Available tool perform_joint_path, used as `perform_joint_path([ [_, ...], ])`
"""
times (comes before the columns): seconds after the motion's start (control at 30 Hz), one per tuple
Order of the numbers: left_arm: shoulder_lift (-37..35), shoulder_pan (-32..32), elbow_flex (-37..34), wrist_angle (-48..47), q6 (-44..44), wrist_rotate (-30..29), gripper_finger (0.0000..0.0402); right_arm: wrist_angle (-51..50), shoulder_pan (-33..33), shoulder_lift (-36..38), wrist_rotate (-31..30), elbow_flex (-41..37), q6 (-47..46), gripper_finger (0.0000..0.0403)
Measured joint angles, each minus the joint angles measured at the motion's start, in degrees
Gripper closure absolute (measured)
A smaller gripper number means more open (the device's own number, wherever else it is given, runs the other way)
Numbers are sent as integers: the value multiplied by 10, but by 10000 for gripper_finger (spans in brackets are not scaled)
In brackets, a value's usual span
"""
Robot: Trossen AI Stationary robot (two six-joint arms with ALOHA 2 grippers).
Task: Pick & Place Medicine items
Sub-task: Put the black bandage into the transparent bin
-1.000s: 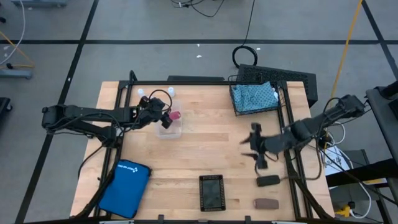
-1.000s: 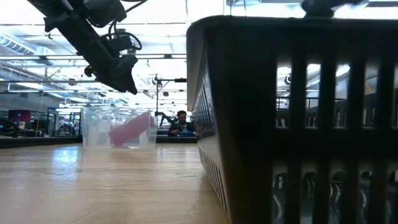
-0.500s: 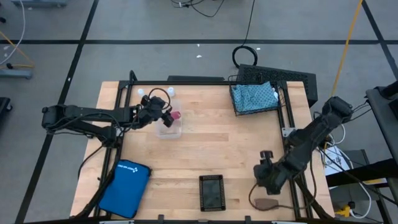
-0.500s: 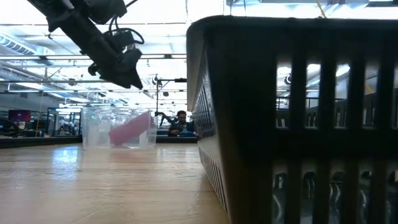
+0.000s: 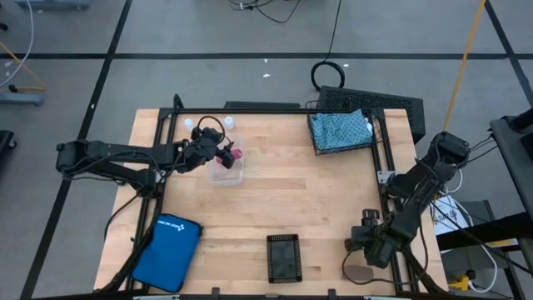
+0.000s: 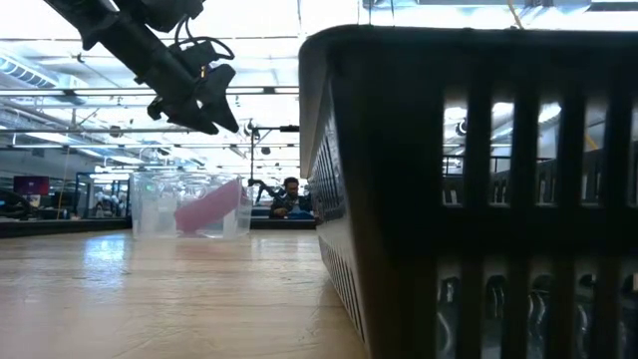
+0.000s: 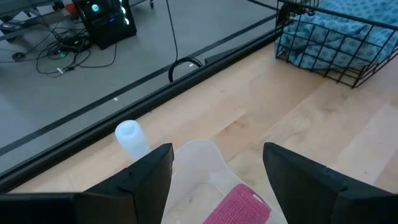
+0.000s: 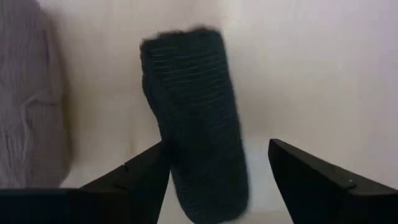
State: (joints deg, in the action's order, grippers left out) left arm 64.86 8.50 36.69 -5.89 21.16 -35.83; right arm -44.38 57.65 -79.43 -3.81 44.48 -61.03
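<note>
Two arms over wooden table (image 5: 283,192).

High view: left gripper (image 5: 223,154) above clear container (image 5: 226,171) holding pink block (image 5: 236,154); two white vials (image 5: 190,124) at back edge; teal pouch (image 5: 340,129) in wire basket (image 5: 371,142); right gripper (image 5: 364,243) low at front right corner; brown block (image 5: 360,272) just beside; blue zip case (image 5: 167,239) front left; black tray (image 5: 282,257) front centre.

Low view: left gripper (image 6: 204,100) hangs above container (image 6: 189,204), pink block (image 6: 209,209) tilted inside.

Left wrist view: fingers (image 7: 146,177) spread, empty; pink block (image 7: 239,205) below; vial (image 7: 130,137) beyond.

Right wrist view: fingers (image 8: 146,177) spread either side of black block (image 8: 196,118), not pinching; brown block (image 8: 28,99) alongside.
</note>
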Motion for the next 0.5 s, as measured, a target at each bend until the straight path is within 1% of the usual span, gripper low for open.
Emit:
perform_joint_path([
  [0.13, 0, 0, 0, 0, 1, 0, 146, 82, 1, 2, 52, -54, 11, 141],
  [0.23, 0, 0, 0, 0, 1, 0, 146, 107, -5, 5, 55, -74, 19, 160],
  [0.43, 0, 0, 0, 1, 2, 17, 146, 105, -45, 29, 61, -76, 62, 231],
  [0.47, 0, 0, 0, 1, 4, 19, 146, 103, -54, 36, 57, -77, 69, 244],
  [0.5, 0, 0, 0, 1, 4, 20, 146, 107, -66, 45, 36, -79, 79, 256],
])
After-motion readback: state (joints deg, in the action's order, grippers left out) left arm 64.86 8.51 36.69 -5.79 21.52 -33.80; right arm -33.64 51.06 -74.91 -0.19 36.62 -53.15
